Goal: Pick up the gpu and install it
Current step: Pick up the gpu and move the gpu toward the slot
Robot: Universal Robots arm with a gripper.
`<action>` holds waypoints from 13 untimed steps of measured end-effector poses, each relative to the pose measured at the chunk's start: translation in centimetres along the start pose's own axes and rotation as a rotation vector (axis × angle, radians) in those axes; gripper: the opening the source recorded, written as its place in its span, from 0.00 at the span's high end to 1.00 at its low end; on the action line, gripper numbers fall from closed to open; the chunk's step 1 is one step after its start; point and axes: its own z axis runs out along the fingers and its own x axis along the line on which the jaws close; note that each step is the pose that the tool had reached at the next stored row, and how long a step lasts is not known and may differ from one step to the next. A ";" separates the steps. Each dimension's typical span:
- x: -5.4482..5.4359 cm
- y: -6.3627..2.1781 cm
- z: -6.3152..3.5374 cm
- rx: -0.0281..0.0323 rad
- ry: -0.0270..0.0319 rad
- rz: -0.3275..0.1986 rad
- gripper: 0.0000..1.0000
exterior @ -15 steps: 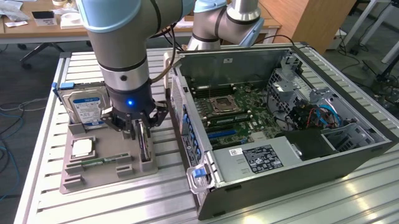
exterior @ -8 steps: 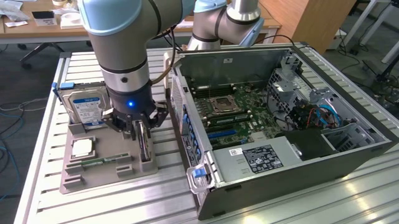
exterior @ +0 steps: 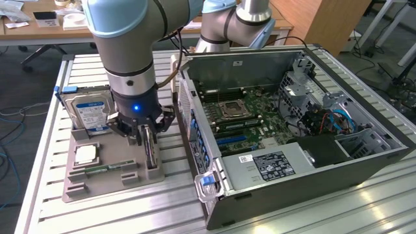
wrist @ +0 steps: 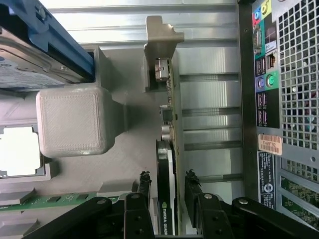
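The gpu stands on edge in a slot of the grey holder, at the side nearest the computer case. In the wrist view the gpu is edge-on, a thin card with a black cooler and a silvery end bracket. My gripper hangs straight down over it. In the wrist view the gripper is open, with one black finger on each side of the card and a narrow gap left on both sides. The card's lower edge is hidden in the holder.
On the same holder are a silver hard drive with a blue-white label, a square processor and a green memory stick. The open computer case lies close on the exterior view's right, with its rear port panel facing the holder.
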 end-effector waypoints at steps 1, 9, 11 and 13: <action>0.0 0.11 0.04 0.0000 0.0000 0.000 0.58; 0.1 0.54 0.68 -0.0003 -0.0001 0.000 0.58; 0.1 0.61 0.80 -0.0003 0.0000 0.000 0.58; 0.1 0.65 0.86 -0.0007 0.0001 0.000 0.58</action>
